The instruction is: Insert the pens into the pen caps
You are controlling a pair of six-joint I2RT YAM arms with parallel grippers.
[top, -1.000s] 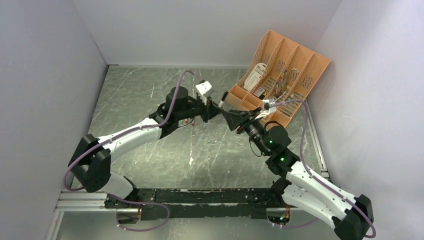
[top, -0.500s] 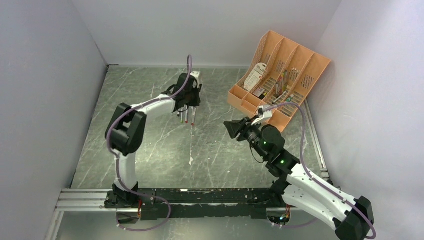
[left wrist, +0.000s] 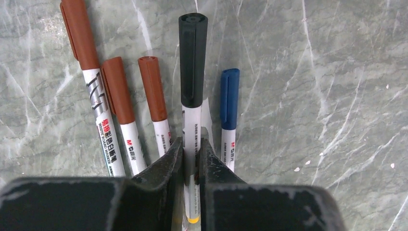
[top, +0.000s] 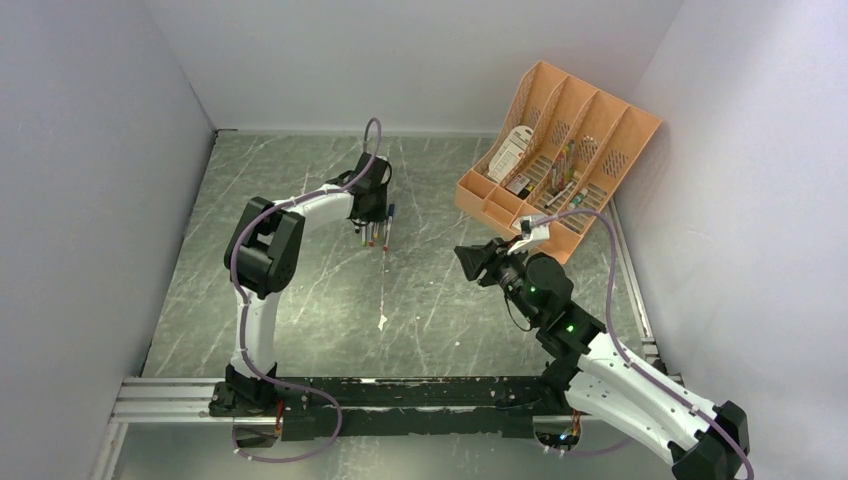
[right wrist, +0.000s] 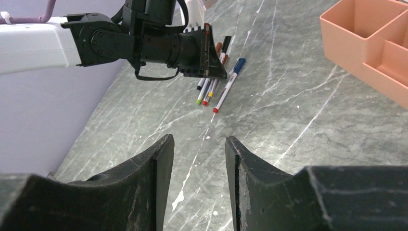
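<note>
Gently now: lower the black-capped pen point(left wrist: 193, 57) flat onto the tabletop point(left wrist: 312, 96) before letting go, so it settles between the red-capped pens point(left wrist: 118, 91) and the blue-capped pen point(left wrist: 229, 96). The left fingers point(left wrist: 169, 166) pinch its white barrel; the right fingers point(right wrist: 149, 168) hang apart, empty, well away from the row.

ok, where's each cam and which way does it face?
Top: high behind the bases, looking down on the table; left arm, right arm show.
Left wrist: on the left tool, looking down at five capped pens; only that tool shows.
Right wrist: on the open right tool, which shows, facing the left arm.
Shared: all three see the pens.
</note>
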